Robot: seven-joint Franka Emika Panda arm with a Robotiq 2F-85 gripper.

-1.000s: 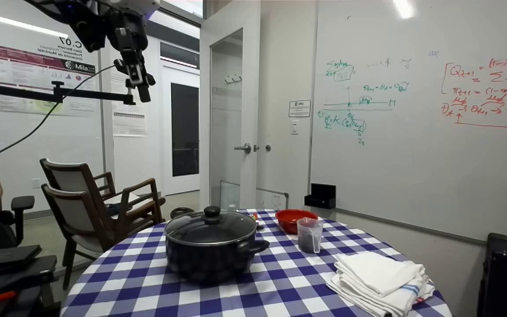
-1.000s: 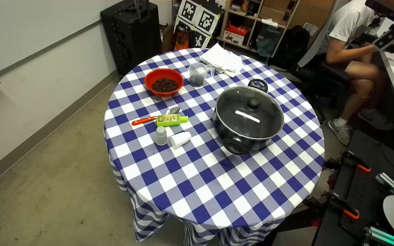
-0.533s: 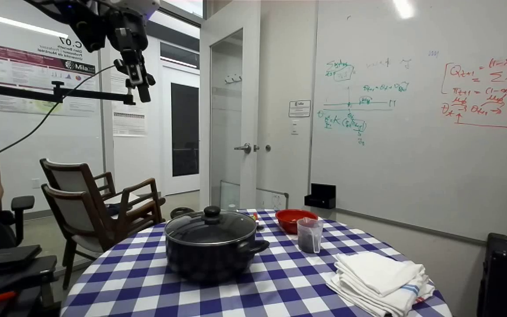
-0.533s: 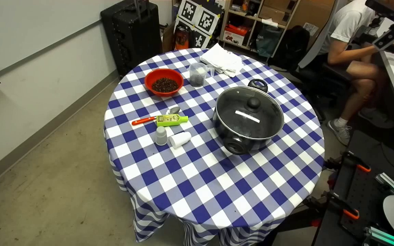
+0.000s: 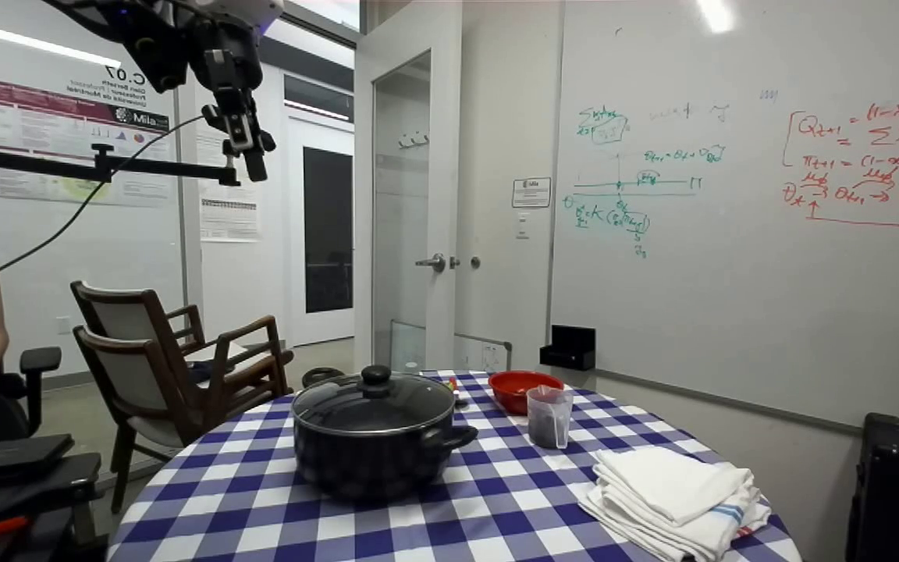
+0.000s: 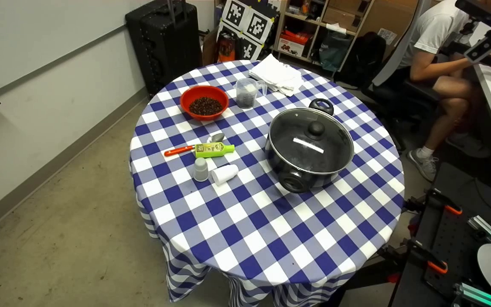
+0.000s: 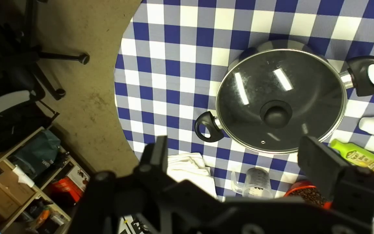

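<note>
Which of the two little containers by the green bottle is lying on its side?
The white container: it lies on its side on the checked tablecloth. The grey container beside it stands upright, rounded top up.

Counts on one round counter (image 6: 267, 238), edges as in an exterior view: at the far edge, one stack of white cloths (image 6: 275, 74) and one measuring cup (image 6: 246, 94); near the far-left edge, one red bowl (image 6: 205, 104); toward the left edge, one green bottle (image 6: 212, 149), one red-handled utensil (image 6: 179, 151) and two small containers (image 6: 200, 169); toward the right edge, one lidded pot (image 6: 307, 143) with one knob (image 6: 316, 128) and two side handles (image 6: 294, 182). Higher than the counter: one claw (image 7: 233, 139) with two fingers (image 7: 317, 165). Beyond the edge: two wooden chairs (image 5: 123, 382).
</note>
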